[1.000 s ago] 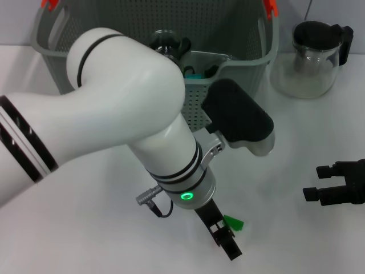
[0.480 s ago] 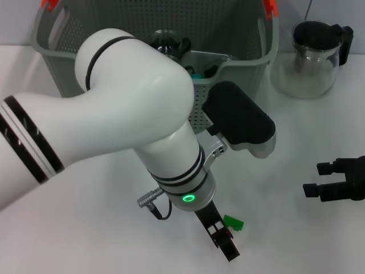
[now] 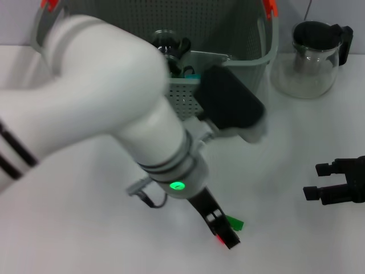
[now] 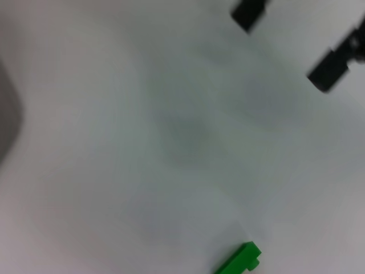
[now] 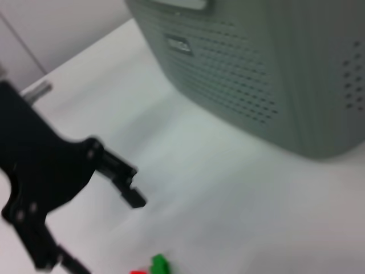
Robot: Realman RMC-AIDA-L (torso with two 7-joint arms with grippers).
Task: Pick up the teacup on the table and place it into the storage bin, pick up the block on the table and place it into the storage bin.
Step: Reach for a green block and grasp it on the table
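Observation:
The green block lies on the white table, below my left gripper, which hangs low over it; a small red spot shows at the fingertip. In the right wrist view my left gripper is open, with the block just past its fingers. The left wrist view catches the block at its edge. The grey-green storage bin stands at the back, and a small glass teacup lies inside it, partly hidden by my left arm. My right gripper is parked open at the right edge.
A glass teapot with a black lid stands right of the bin. The bin's perforated wall with its black label fills the far side of the right wrist view. White table stretches between the two grippers.
My left arm has swung left and its wrist has shifted slightly up and left, while the fingers stay by the green block. The right gripper has not moved.

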